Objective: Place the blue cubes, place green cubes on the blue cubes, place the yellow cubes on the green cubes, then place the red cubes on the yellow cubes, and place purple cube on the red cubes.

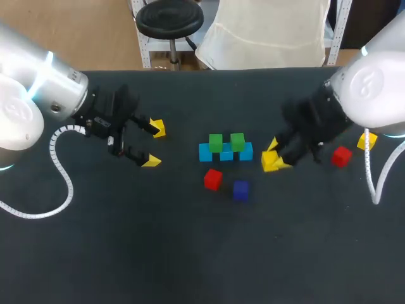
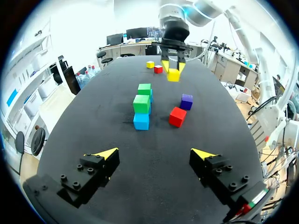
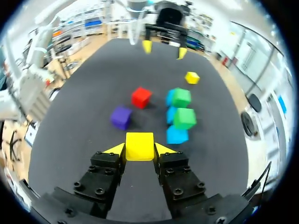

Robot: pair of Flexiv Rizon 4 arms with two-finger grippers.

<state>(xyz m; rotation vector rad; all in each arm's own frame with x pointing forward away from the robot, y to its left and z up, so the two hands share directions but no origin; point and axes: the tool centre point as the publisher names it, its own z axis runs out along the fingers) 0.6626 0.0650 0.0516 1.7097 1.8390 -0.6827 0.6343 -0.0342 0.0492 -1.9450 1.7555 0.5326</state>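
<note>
Three blue cubes [image 1: 226,154] lie in a row at mid-table, with two green cubes [image 1: 216,142] [image 1: 237,140] on top. In the right wrist view, my right gripper [image 3: 139,150] is shut on a yellow cube [image 3: 139,143]. It sits just right of the row [image 1: 273,159]. A red cube [image 1: 213,179] and a purple cube [image 1: 240,190] lie in front of the row. A second red cube [image 1: 341,156] and a yellow cube [image 1: 366,140] lie at the far right. My left gripper [image 1: 154,144] stands open at the left with nothing between its fingers [image 2: 154,155]. Another yellow cube [image 3: 191,77] lies by its far finger.
The black table [image 1: 126,253] has bare surface across its whole front half and between my left gripper and the blue row. My right arm's white cable [image 1: 373,183] hangs over the table's right side, and the left arm's white cable [image 1: 60,164] lies at the left.
</note>
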